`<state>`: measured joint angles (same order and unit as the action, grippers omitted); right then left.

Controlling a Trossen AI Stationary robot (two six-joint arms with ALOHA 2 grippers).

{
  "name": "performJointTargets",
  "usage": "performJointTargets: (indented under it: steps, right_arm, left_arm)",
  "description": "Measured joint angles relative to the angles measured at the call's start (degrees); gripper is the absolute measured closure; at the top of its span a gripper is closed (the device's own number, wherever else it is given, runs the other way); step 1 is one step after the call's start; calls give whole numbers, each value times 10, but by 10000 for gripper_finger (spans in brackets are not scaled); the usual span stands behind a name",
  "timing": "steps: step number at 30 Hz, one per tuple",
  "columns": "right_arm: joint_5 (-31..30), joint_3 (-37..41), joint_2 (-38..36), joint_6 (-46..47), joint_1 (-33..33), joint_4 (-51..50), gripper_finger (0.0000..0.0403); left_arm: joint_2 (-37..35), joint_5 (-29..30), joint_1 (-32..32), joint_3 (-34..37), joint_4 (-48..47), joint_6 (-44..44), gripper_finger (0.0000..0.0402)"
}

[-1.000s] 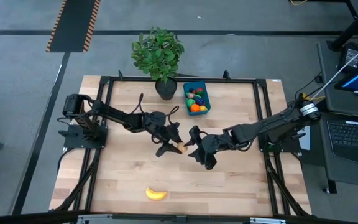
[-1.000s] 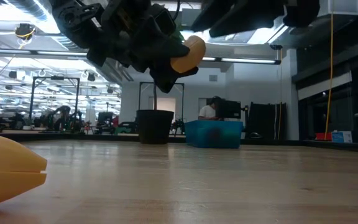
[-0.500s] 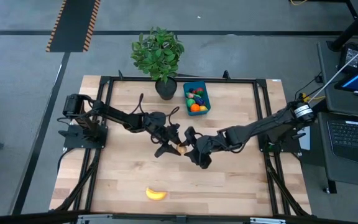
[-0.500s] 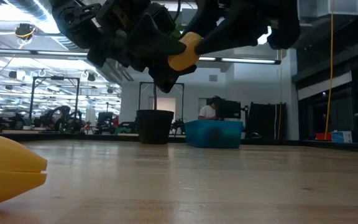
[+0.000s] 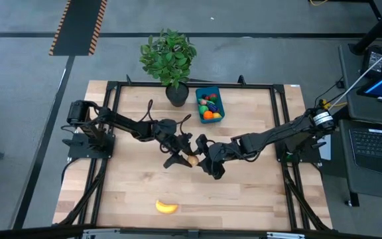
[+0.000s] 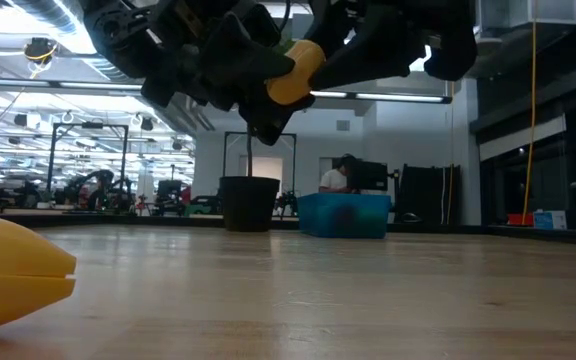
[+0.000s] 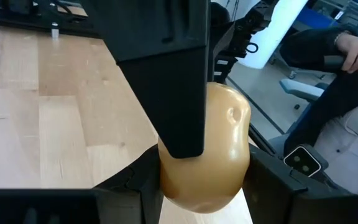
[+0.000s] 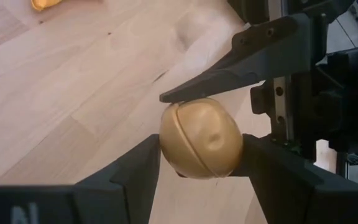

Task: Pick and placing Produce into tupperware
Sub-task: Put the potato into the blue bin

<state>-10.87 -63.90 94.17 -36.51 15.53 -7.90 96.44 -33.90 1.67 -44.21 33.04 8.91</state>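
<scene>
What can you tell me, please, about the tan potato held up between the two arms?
The potato is a smooth, tan, egg-shaped plastic toy with a moulded seam and a small dimple. It hangs in the air above the middle of the wooden table, touching no surface. The left claw is closed on it, one dark finger lying across it, while the right claw brackets it from both sides, mid hand-over.
</scene>
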Motion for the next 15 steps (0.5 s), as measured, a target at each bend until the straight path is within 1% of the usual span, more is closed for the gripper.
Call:
performJointTargets:
  steps: [15]
  right_arm:
    - [19, 1, 0, 0, 0, 21, 175]
  left_arm:
    - [-1, -4, 0, 0, 12, -5, 234]
